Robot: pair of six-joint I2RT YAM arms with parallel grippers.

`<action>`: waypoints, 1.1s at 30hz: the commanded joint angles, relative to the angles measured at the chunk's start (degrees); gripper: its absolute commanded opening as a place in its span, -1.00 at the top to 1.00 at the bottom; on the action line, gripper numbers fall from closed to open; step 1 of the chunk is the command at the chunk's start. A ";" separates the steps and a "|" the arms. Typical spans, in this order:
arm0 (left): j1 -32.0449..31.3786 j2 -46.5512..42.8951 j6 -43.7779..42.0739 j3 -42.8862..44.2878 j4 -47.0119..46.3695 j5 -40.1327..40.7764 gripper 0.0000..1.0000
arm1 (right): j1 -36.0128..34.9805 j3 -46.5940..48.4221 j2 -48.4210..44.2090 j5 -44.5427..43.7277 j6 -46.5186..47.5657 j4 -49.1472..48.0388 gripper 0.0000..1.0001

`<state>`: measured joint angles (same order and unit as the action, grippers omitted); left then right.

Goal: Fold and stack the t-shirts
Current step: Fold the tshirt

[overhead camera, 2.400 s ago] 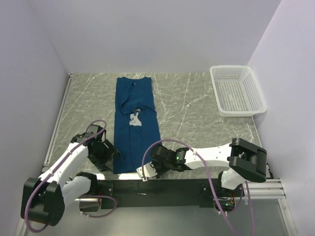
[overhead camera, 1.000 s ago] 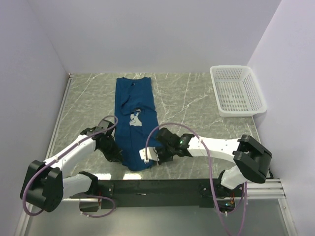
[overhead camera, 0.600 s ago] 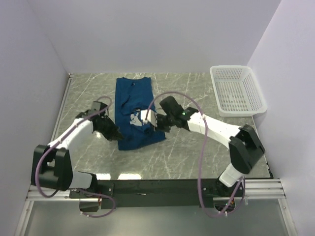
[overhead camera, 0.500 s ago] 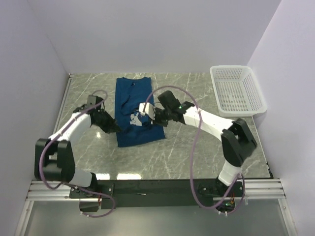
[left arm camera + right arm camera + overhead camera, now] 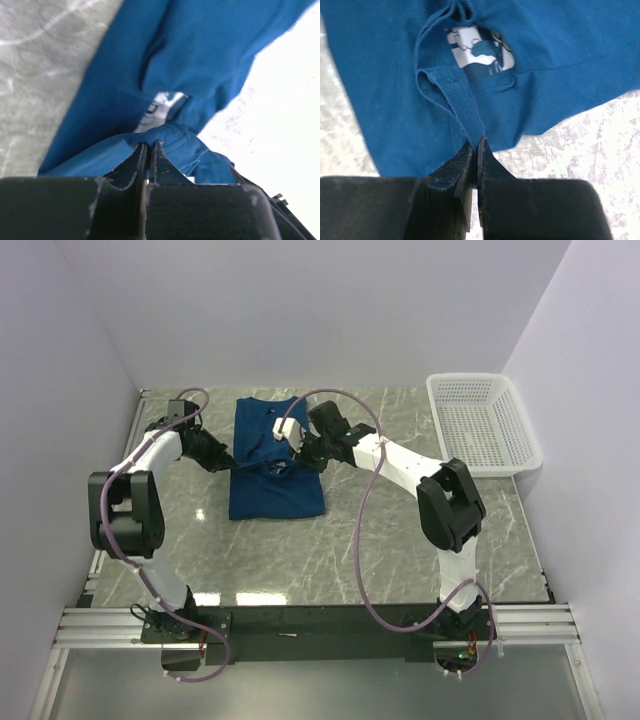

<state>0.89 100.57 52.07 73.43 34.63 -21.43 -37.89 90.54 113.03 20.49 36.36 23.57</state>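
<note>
Grey marbled surface (image 5: pixel 400 530), boxed in by pale lilac walls (image 5: pixel 330 310); white mesh basket (image 5: pixel 484 425) at the far right corner. Near the far edge, left of centre: dark blue t-shirt (image 5: pixel 275 495), doubled over, white cartoon print peeking through. Left pincer (image 5: pixel 228 462) clamped on a fold, right pincer (image 5: pixel 296 453) clamped on a hemmed edge.

The top view is bright and evenly lit from above, with only faint, soft shadows and pale glare patches on the table (image 5: pixel 205 512). In the left wrist view the table is blown out white and the shirt (image 5: pixel 210 60) looks slightly soft. The right wrist view is sharper, and the weave shows. The left pincer (image 5: pixel 148 152) and right pincer (image 5: pixel 476 150) are dark, underexposed blocks.
</note>
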 commanded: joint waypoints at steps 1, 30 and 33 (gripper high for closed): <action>0.43 2.34 -2.15 2.86 -0.09 -1.60 0.99 | 0.71 3.41 1.84 -1.32 -2.87 -1.42 1.00; 2.01 11.48 -2.86 14.20 -0.08 -4.32 0.99 | 2.91 15.19 10.45 -7.74 -7.53 -1.33 1.00; 2.54 12.71 -2.85 14.63 -2.19 -6.86 0.84 | 2.91 15.10 10.80 -12.48 -10.60 -4.75 0.71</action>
<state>2.70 112.12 50.17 85.45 35.35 -25.15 -35.40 102.89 123.17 12.60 28.77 22.98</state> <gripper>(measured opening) 0.051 0.098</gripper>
